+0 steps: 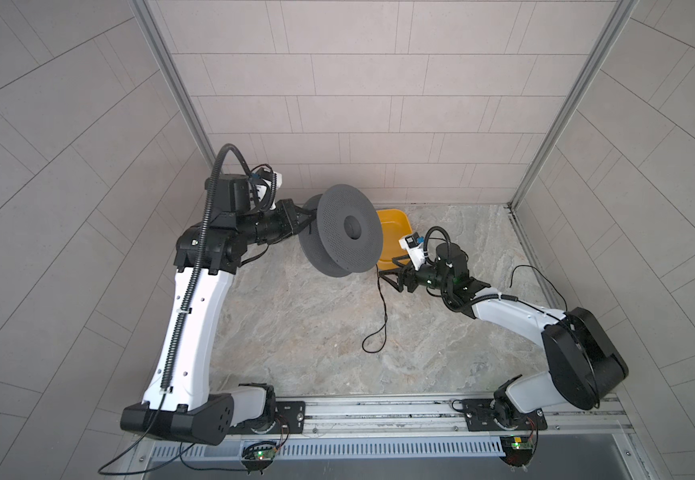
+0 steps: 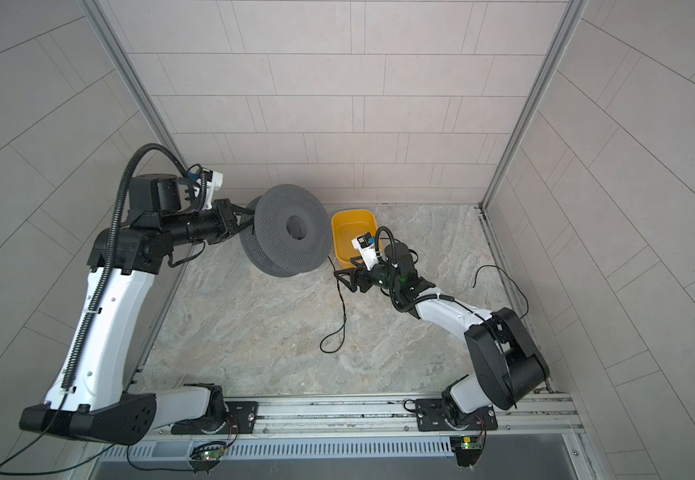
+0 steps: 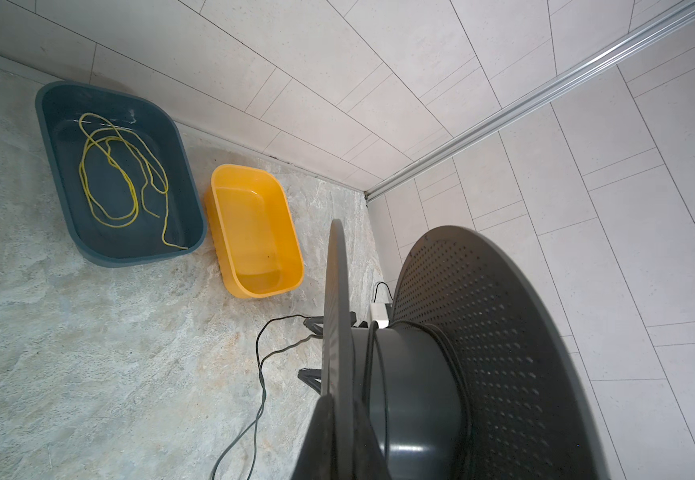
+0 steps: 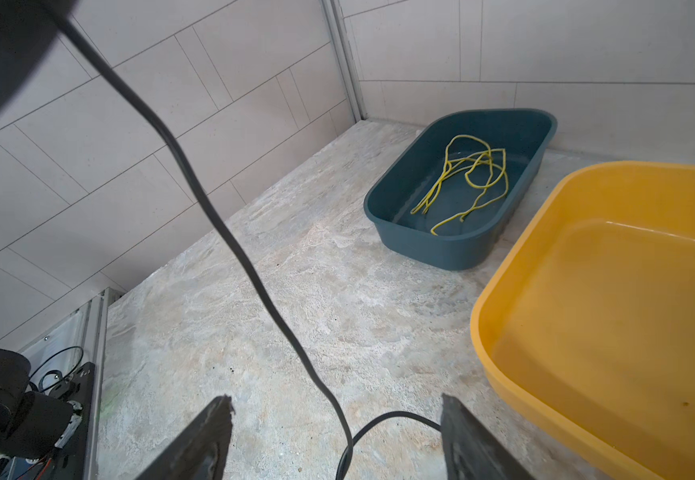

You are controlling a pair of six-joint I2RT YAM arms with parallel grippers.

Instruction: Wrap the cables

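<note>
Black cable (image 1: pixel 383 307) is partly wound. In the left wrist view a few turns sit around the hub of the grey spool (image 3: pixel 416 395), and the rest drops off the spool to the desk (image 1: pixel 296 332), where it ends in a loose loop – so I judge the job well begun but not finished.

The left pincer (image 1: pixel 307 217) is clamped shut on the rim of one spool flange and holds the spool clear of the desk, tilted, in both top views.

The right pincer (image 4: pixel 333 415) stands wide open just below the spool – the hanging cable passes between its jaws, and nothing is gripped.

What is left, as I read it, is to take up that slack, lay the remaining length onto the hub and secure the free end.

Behind the spool, a yellow tub (image 3: pixel 254 232) stands empty beside a blue tub (image 3: pixel 130 259) holding a yellow-green cord (image 3: pixel 109 178).
</note>
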